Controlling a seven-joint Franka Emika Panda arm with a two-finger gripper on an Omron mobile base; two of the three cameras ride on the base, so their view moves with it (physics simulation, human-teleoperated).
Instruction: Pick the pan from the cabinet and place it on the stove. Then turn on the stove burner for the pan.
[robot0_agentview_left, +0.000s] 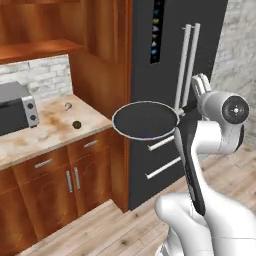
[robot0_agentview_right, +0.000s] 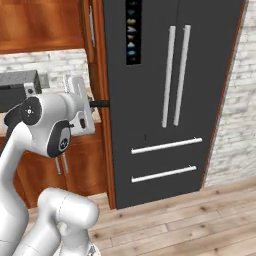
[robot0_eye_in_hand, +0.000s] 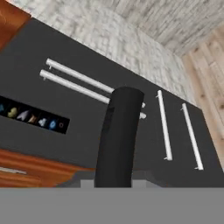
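The end effector (robot0_agentview_left: 192, 105) holds the pan (robot0_agentview_left: 145, 120) by its handle (robot0_eye_in_hand: 118, 140), so the pan lies level just to its left, in the air. Close behind both stands the fridge (robot0_agentview_right: 170, 100). Farther left and lower is the counter (robot0_agentview_left: 45, 130), well apart, with the toaster oven (robot0_agentview_left: 15, 107) on its far left and two small items between oven and pan. Drawer units sit under the counter.

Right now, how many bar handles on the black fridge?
4. Two vertical bars side by side on the upper doors of the fridge; two horizontal ones on the drawers below, upper and lower. None looks hidden.
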